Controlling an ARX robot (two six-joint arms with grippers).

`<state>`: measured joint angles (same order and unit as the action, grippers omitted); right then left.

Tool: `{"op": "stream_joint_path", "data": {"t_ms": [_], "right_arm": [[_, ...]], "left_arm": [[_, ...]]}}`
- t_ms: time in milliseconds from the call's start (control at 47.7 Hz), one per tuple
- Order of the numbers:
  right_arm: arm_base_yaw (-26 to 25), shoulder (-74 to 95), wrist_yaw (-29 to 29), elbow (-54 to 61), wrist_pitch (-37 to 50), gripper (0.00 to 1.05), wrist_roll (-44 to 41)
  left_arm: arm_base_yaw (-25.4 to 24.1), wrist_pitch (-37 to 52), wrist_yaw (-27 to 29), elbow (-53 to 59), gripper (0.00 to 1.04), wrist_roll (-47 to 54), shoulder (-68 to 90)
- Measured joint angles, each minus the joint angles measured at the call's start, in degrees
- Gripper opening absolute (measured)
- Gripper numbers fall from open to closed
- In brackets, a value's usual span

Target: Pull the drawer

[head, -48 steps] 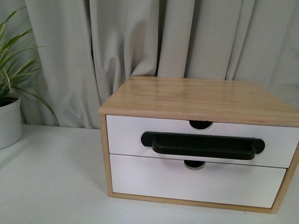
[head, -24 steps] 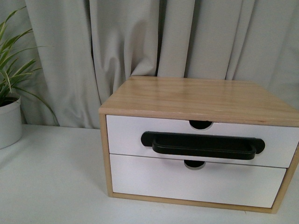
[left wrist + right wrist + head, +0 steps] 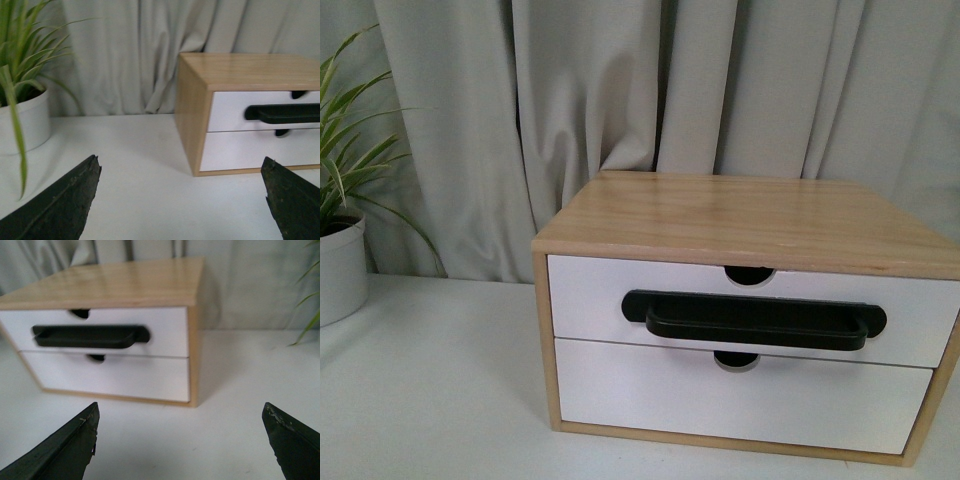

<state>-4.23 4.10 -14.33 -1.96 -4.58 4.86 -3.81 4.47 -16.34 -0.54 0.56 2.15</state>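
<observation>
Drawer (image 3: 590, 295) flush in wooden cabinet (image 3: 720, 210); left claw (image 3: 180, 161), right claw (image 3: 181, 407) agape

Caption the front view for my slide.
White drawer with black bar handle in a wooden cabinet, potted plant at left.

Cabinet top (image 3: 740, 215) light wood, smooth; drawer (image 3: 590, 298) front matt white.

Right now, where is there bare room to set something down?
The widest bare patch of table lies between the plant pot and the cabinet. The cabinet's wooden top is bare too. Only the pot's corner is crowded, with leaves overhanging.
</observation>
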Motion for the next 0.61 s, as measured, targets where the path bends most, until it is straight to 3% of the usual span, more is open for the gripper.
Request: {"op": "stream_joint_path", "data": {"t_ms": [168,314,461,608], "right_arm": [[-1.11,7.34,-9.25,-2.29,2.14,0.96,-0.59],[1.14,21.57,-14.34,-7.56,4.44,0.96,-13.73],[2.38,34.07,-14.23,-12.17,6.54,0.96,-26.01],[3.39,43.82,-14.64,-17.75,6.08,0.96,-37.05]], "left_arm": [[2.91,3.21,-6.58,-1.07,0.98,4.07,10.58],[8.55,12.00,-9.09,-5.95,0.98,15.72,26.51],[9.51,16.37,-11.96,-12.04,0.98,26.14,43.15],[10.88,11.67,-14.45,-20.44,0.98,36.94,56.35]]}}
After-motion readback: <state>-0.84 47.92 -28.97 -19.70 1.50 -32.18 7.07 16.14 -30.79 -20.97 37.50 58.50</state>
